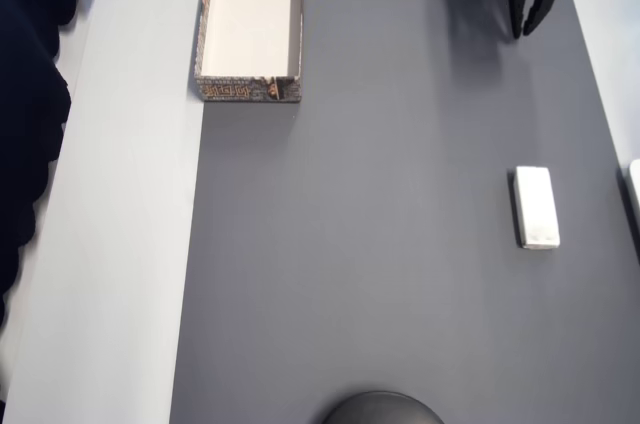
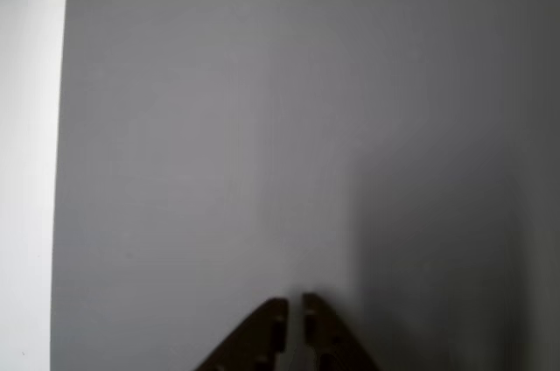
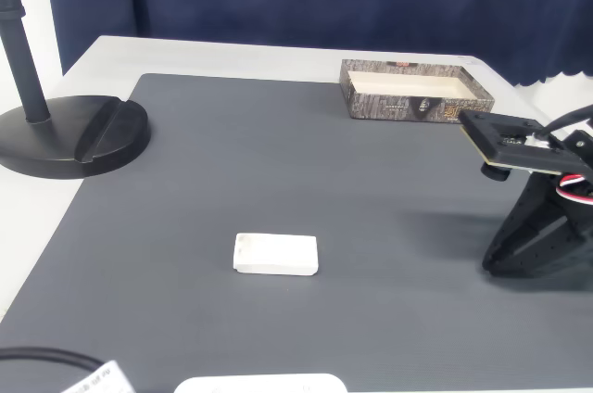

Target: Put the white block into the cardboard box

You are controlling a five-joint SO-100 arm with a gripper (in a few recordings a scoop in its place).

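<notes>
**Block and box far apart, arm not yet near either**

On the grey mat [image 1: 400, 244], the block [image 1: 536, 207] lies flat and alone, well apart from the box [image 1: 250, 24] at the mat's far edge. My gripper [image 2: 295, 308] hangs low over bare mat w/ its two tips nearly together, only a thin slit between them, holding nothing.

Risks as I judge them: the block is low and flat, so if I come down w/ the tips this close they could land on top and shove it instead of straddling it. A skewed pinch across the short side could spin it. The carry to the box is long; a weak hold could drop it short.

Overhead view gives block-to-box layout; fixed view adds a black stand base [image 3: 69, 133] beside the mat. Wrist view gives the tip gap clearest, but no block.
</notes>
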